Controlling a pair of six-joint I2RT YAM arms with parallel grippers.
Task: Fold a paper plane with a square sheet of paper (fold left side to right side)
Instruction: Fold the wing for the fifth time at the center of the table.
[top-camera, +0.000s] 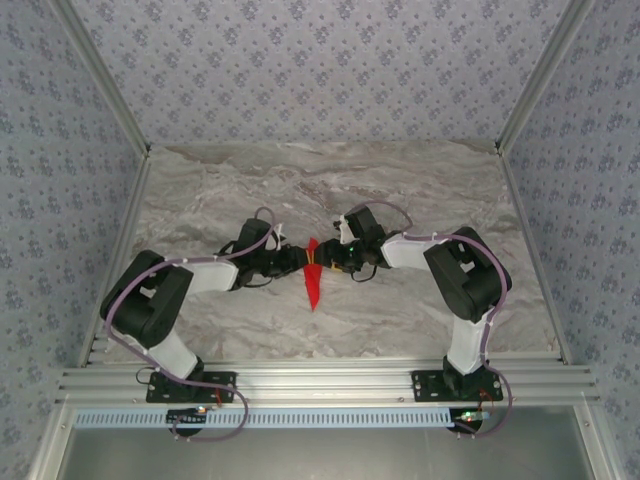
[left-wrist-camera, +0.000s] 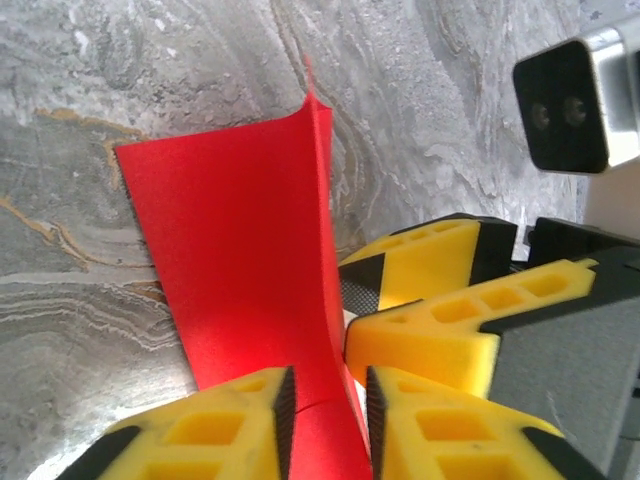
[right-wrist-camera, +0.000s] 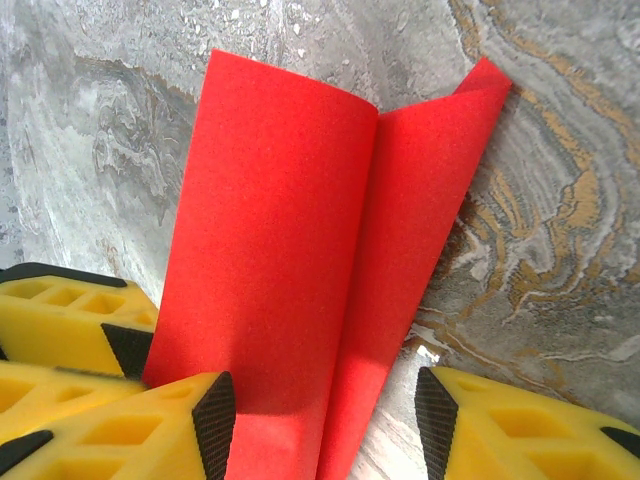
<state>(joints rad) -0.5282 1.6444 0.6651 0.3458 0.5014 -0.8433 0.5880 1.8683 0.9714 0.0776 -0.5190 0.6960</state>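
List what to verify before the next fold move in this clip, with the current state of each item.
1. Red paper between both grippers: ok.
2. Left gripper clamped on the paper: cannot tell; its fingers sit close on either side, with red in the narrow gap.
3. Right gripper ready to pinch: ok; open, with the paper between its fingers.
4. Fold pressed flat: not ok; the layers curl apart and stand up off the table.
5. Grippers clear of each other: cannot tell; they sit very close together.
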